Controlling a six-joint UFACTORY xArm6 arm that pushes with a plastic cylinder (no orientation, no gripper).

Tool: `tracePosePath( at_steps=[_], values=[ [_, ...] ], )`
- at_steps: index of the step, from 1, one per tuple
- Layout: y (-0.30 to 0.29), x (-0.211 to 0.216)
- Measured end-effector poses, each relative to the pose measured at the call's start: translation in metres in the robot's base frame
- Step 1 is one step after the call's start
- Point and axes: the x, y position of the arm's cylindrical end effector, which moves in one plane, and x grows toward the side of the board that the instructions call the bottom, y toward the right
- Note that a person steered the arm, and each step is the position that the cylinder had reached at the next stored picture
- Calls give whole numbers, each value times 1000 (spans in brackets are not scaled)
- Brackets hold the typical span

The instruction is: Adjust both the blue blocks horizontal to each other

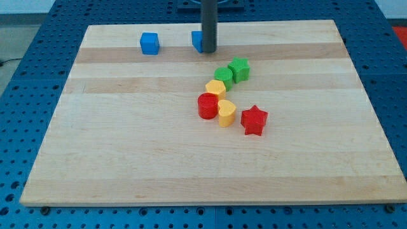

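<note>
Gripperless, my tip (pixel 208 51) touches the partly hidden blue block (pixel 197 41) at its 3 o'clock; the blue cube (pixel 149 43) sits level at 9 o'clock on the wooden surface (pixel 127 146).

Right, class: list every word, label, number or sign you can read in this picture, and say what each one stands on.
None: no readable text shows anywhere.
The wooden board, the two blue blocks, the other coloured blocks and the dark rod ending at my tip all have plain, unmarked surfaces.
The blue perforated table around the board shows only holes.
</note>
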Motion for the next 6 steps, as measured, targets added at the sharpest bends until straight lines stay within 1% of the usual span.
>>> tracePosePath(
  at_steps=[1, 2, 3, 4, 5, 6],
  values=[
    [-81, -2],
    [-81, -26],
    [-148, -39],
    [-146, -42],
    [-58, -42],
    [3, -42]
  ],
)
